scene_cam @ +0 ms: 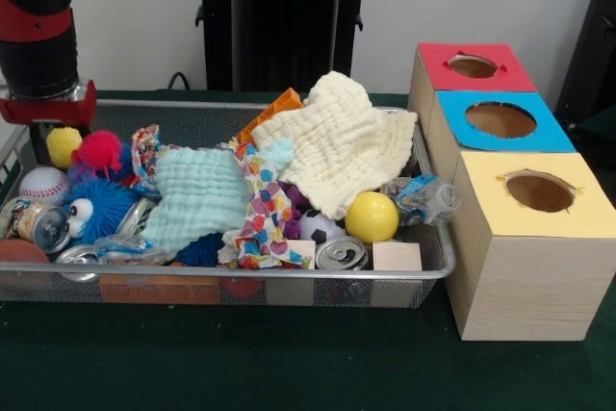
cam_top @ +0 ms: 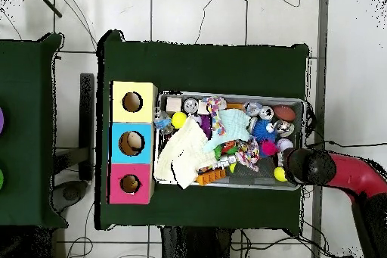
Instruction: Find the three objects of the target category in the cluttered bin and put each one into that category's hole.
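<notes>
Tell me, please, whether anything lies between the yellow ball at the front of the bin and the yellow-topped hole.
Yes: a crushed plastic bottle lies beside the yellow ball on the side toward the yellow-topped box, and the bin's mesh wall stands between them. Above rim height, nothing visible blocks the way.

Front view: bin (scene_cam: 423,271) of clutter left, three-hole box (scene_cam: 525,267) right beside it, big cloth (scene_cam: 337,146) piled on top, arm (scene_cam: 38,26) over far-left corner
</notes>
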Controlling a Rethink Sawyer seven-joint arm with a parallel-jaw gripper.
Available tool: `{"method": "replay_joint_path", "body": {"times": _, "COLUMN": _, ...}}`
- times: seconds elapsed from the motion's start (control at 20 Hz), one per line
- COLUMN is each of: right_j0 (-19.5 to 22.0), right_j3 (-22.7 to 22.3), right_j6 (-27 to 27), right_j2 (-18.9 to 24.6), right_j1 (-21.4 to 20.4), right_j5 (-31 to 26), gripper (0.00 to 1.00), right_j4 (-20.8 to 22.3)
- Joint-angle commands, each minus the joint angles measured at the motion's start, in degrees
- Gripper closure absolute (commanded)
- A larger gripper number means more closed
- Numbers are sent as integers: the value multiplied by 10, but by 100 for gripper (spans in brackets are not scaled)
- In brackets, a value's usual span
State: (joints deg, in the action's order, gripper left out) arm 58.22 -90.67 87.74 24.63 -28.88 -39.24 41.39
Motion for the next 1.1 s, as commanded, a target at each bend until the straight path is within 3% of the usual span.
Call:
{"method": "replay_joint_path", "body": {"times": 0.05, "right_j0": -37, "right_j3": -17, "right_j6": 116, "right_j2": -45, "right_j1": -62, "right_j5": -58, "gripper": 0, "right_j4": -69}}
{"method": "replay_joint_path", "body": {"times": 0.5, "right_j0": -72, "right_j3": -7, "right_j6": 89, "right_j2": -66, "right_j1": -81, "right_j5": -94, "gripper": 0, "right_j4": -140}}
{"method": "replay_joint_path", "body": {"times": 0.9, "right_j0": -95, "right_j3": -37, "right_j6": 101, "right_j2": -88, "right_j1": -88, "right_j5": -67, "gripper": 0, "right_j4": -186}}
{"method": "replay_joint_path", "body": {"times": 1.1, "right_j0": -105, "right_j3": -50, "right_j6": 113, "right_j2": -103, "right_j1": -75, "right_j5": -25, "gripper": 0, "right_j4": -194}}
